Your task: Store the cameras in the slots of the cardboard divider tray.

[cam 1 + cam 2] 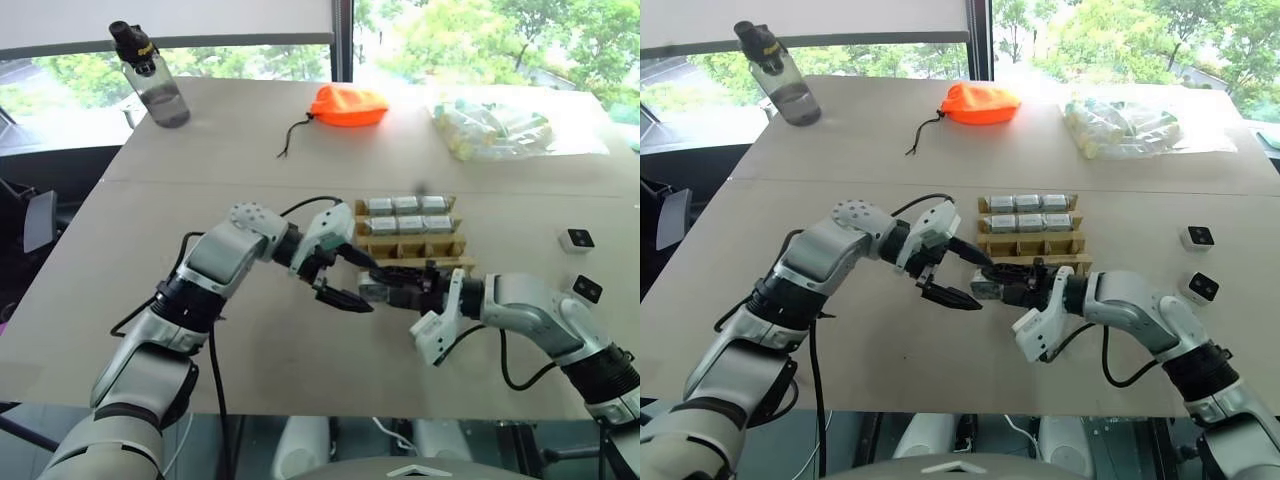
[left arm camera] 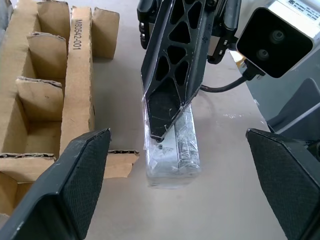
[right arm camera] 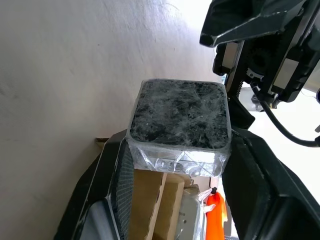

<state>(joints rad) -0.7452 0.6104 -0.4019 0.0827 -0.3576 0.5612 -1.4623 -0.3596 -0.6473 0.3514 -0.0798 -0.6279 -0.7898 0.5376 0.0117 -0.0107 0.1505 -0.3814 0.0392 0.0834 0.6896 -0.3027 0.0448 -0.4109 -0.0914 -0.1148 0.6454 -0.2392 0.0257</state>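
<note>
The right gripper [image 1: 992, 291] is clamped on a camera [image 3: 180, 116], holding it above the table [image 1: 300, 370] just in front of the cardboard divider tray [image 1: 1032, 245], at its near edge. The left gripper [image 1: 352, 278] stands spread wide, one finger on either side of that camera without touching it. The camera is a small silvery block wrapped in clear crinkled film, one face dark. Six silvery cameras [image 1: 1028, 211] fill the tray's two far rows.
</note>
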